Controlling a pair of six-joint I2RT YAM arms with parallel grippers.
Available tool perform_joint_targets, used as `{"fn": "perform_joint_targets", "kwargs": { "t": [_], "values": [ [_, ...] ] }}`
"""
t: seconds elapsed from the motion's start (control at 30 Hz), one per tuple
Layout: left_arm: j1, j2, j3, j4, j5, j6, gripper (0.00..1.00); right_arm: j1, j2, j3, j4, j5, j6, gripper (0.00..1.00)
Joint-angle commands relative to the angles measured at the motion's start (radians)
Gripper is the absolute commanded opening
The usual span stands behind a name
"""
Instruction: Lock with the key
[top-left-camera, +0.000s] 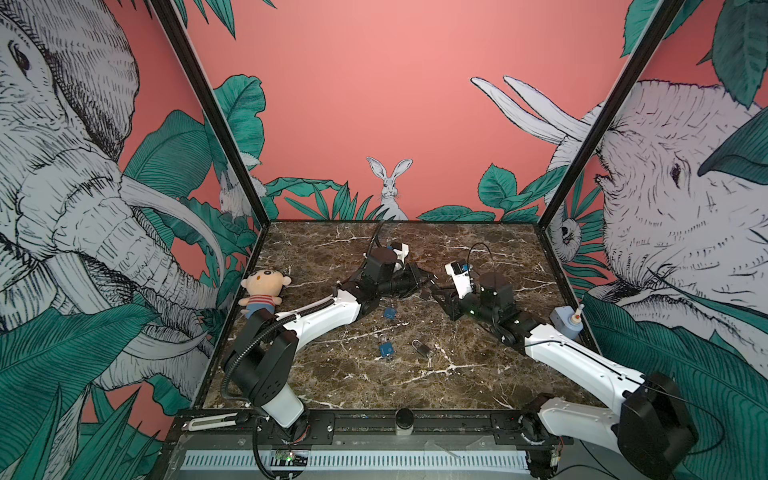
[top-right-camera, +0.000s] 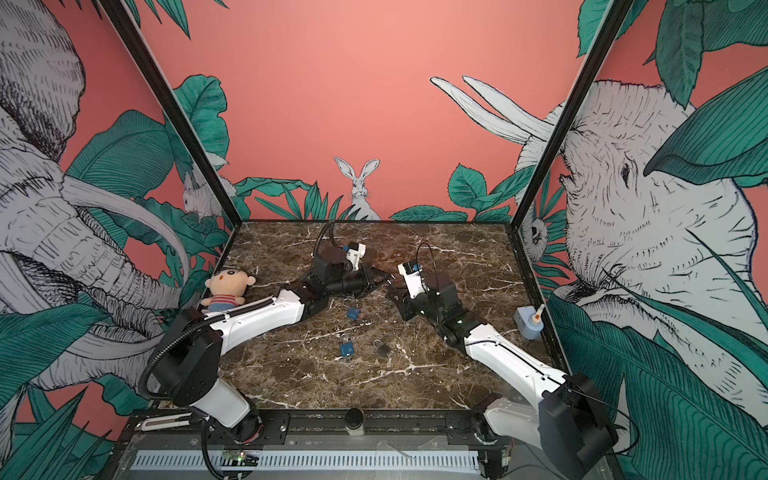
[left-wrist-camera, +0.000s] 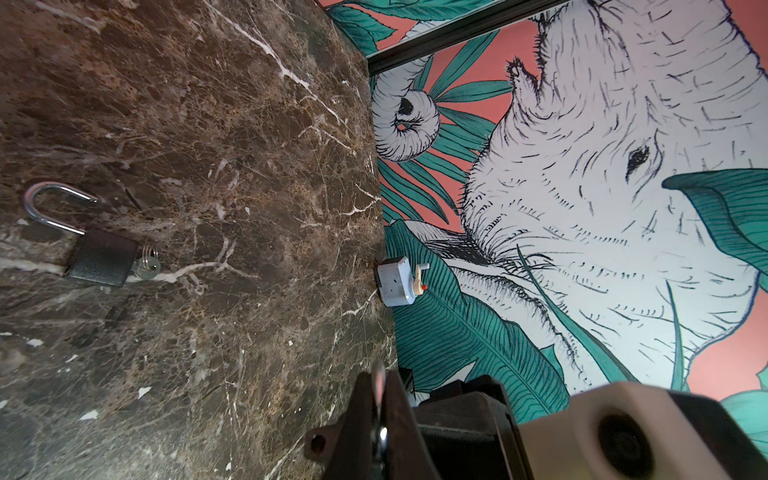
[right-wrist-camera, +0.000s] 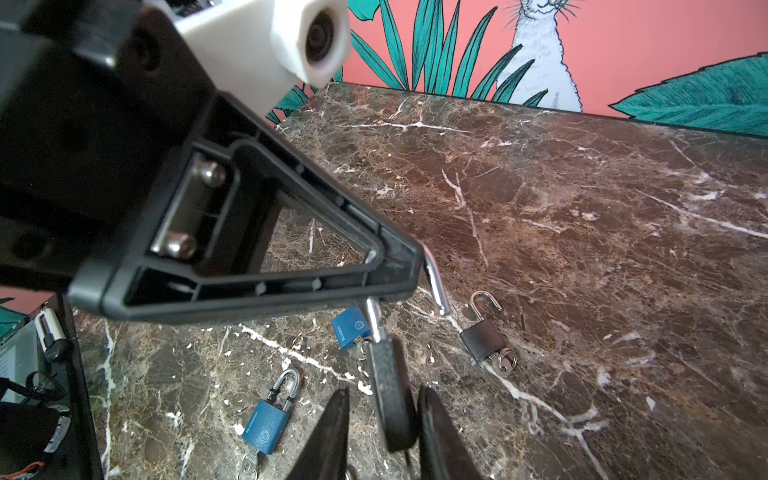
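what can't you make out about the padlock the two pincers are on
- Keyhole of the held padlock: right wrist view, that end blurs at the frame edge.
- Shackle bend: hidden inside the left pincer.
- Both top views: the padlock is too small to read.

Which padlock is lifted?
The black padlock held by its shackle in the left gripper; the blue padlocks and second black padlock lie on the table.

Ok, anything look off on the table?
Nothing visibly spilled or broken. Off-task clutter in both top views: doll lying at the left edge, grey box at the right edge. Black padlock lies unlatched, key in.
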Motion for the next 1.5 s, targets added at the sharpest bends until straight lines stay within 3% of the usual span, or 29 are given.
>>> {"fn": "perform_joint_targets", "kwargs": {
  "t": [0.0,0.33,0.4,0.53,1.13,1.17,1.27,1.47],
  "values": [
    [-0.004,-0.057,0.012,0.056,0.007,-0.021,0.0,0.003,0.01,0.037,0.026,0.01,-0.012,0.24],
    [-0.005,-0.057,0.002,0.082,0.012,-0.042,0.0,0.002,0.025,0.044,0.044,0.016,-0.007,0.23],
    [-0.005,-0.057,0.003,0.086,0.012,-0.045,0.0,0.002,0.028,0.047,0.046,0.017,-0.005,0.19],
    [-0.004,-0.057,0.0,0.09,0.012,-0.046,0.0,0.002,0.03,0.051,0.046,0.018,0.003,0.0],
    [0.001,-0.102,-0.008,0.034,-0.043,0.02,0.0,0.002,-0.039,0.071,-0.062,0.008,0.013,0.0],
    [0.004,-0.104,-0.006,0.021,-0.044,0.029,0.02,0.002,-0.04,0.074,-0.069,0.005,0.014,0.0],
    [0.019,-0.126,-0.004,-0.015,-0.057,0.071,0.29,0.002,-0.035,0.095,-0.122,-0.019,0.011,0.0],
    [0.117,-0.232,0.005,-0.187,-0.121,0.294,0.43,0.002,-0.037,0.153,-0.28,-0.089,-0.011,0.0]
  ]
}}
